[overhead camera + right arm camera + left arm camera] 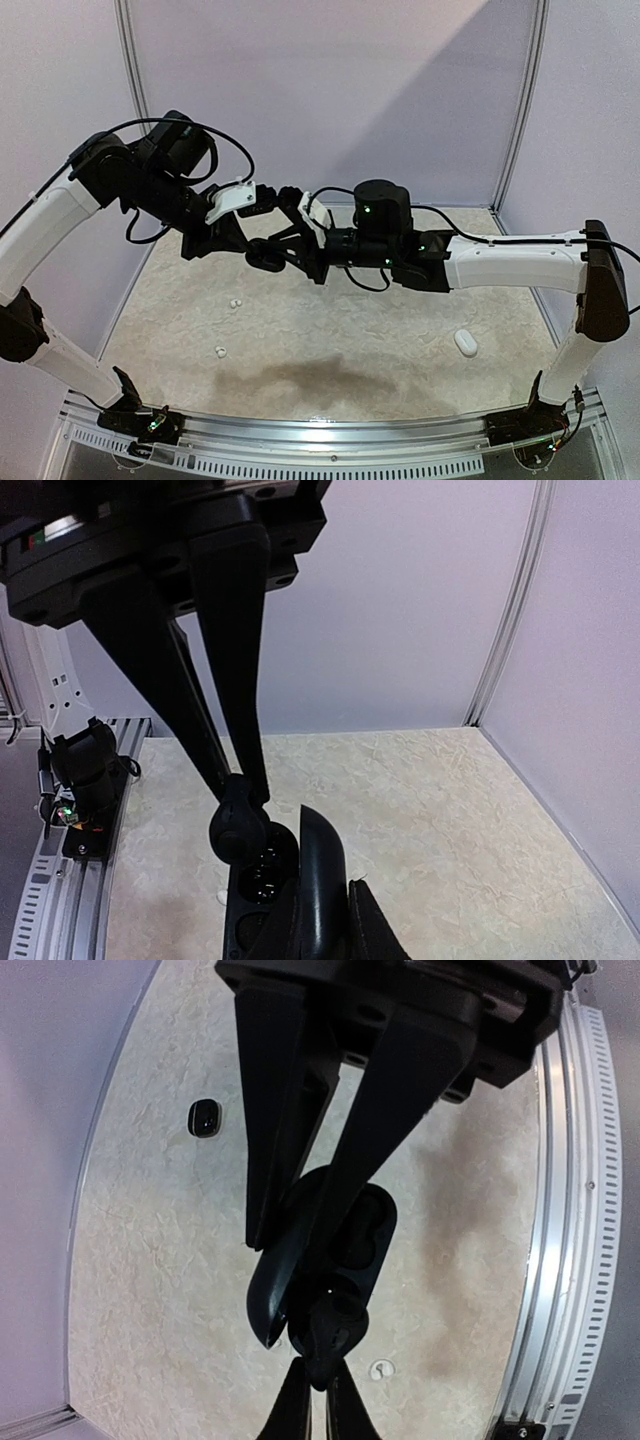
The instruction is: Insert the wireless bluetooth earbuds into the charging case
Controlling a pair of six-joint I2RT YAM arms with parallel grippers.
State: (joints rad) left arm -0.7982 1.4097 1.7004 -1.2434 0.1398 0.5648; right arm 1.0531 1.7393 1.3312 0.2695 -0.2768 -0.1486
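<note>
Hovering at the case (262, 882), left claw (240, 798) pinches earbud (238, 830).

No readable text, no labels — none

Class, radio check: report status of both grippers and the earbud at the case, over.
Right gripper shut on open black case. Left gripper shut on black earbud, at the case's well. No obstruction seen between them.
</note>
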